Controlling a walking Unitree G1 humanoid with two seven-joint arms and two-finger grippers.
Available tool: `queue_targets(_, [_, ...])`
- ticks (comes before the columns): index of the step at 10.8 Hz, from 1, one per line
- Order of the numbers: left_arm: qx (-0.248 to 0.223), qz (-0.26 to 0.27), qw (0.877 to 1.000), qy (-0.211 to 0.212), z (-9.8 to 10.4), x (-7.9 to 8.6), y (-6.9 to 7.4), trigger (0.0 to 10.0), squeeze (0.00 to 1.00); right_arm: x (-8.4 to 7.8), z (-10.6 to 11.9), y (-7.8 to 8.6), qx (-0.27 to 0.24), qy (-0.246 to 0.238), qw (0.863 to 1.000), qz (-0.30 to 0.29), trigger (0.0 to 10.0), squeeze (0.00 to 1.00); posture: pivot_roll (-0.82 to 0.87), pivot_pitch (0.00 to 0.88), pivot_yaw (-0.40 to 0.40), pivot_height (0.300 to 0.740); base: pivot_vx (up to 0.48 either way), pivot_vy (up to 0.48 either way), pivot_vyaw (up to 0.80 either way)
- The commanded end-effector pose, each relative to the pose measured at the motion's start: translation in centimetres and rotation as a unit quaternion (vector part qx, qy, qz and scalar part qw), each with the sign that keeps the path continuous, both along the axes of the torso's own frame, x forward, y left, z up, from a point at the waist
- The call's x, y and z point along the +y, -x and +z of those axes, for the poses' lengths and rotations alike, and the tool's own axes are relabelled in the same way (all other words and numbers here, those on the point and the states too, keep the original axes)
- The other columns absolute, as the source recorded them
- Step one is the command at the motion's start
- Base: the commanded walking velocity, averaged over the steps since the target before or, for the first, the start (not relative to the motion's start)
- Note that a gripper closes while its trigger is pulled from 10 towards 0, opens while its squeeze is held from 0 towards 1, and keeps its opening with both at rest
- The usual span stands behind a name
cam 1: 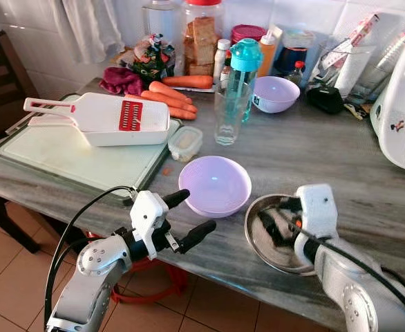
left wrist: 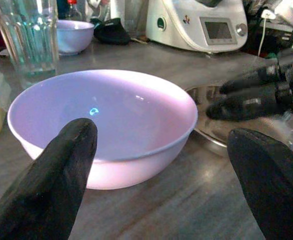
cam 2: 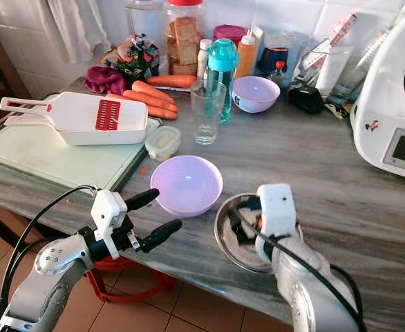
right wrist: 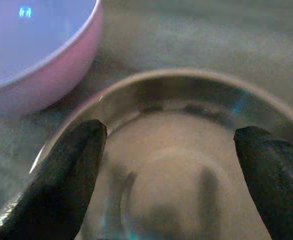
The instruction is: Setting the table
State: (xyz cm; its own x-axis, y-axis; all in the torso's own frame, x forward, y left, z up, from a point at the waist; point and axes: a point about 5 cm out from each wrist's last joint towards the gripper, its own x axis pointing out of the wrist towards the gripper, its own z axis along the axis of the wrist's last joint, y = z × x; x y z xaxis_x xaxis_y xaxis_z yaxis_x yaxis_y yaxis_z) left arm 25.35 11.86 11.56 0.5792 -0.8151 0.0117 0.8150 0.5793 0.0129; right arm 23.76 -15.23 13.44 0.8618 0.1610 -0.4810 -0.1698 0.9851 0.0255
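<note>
A lilac bowl (cam 1: 215, 185) stands upright near the front edge of the grey marble table (cam 1: 368, 200). A shiny steel bowl (cam 1: 258, 242) sits just right of it, almost touching. My left gripper (cam 1: 197, 211) is open at the table's front edge, its fingers pointing at the lilac bowl (left wrist: 104, 125) from just short of its rim. My right gripper (cam 1: 277, 218) is open and held over the steel bowl (right wrist: 181, 165), with nothing between its fingers. In the left wrist view the right gripper's fingers (left wrist: 256, 97) show beyond the lilac bowl.
A drinking glass (cam 1: 229, 114), a teal bottle (cam 1: 244, 66) and a second lilac bowl (cam 1: 276, 93) stand further back. On the left lie a cutting board (cam 1: 64, 155) with a white slicer (cam 1: 99, 117), carrots (cam 1: 171, 97) and a small lidded tub (cam 1: 185, 143). A white appliance (cam 1: 403, 117) is at the right.
</note>
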Motion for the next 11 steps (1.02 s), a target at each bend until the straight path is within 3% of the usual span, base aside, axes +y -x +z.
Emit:
queue_targets(1, [-0.006, -0.006, 1.000, -0.002, 0.4, -0.2, 0.1, 10.0, 0.00, -0.1, 0.0, 0.1, 0.003, 0.003, 1.000, -0.003, 10.0, 0.00, 0.02, 0.072, -0.034, 0.740, 0.000, 0.000, 0.00])
queue_targets(8, [-0.004, -0.008, 1.000, -0.008, 0.1, -0.1, 0.0, 10.0, 0.00, 1.2, -1.7, 0.4, 0.073, -0.047, 0.996, 0.020, 10.0, 0.00, 0.03, 0.074, -0.032, 0.740, 0.000, 0.000, 0.00])
queue_targets(11, [-0.004, -0.008, 1.000, -0.009, 0.0, -0.1, 0.0, 10.0, 0.00, 1.4, -1.9, 0.1, 0.075, -0.054, 0.995, 0.030, 10.0, 0.00, 0.03, 0.074, -0.032, 0.740, 0.000, 0.000, 0.00])
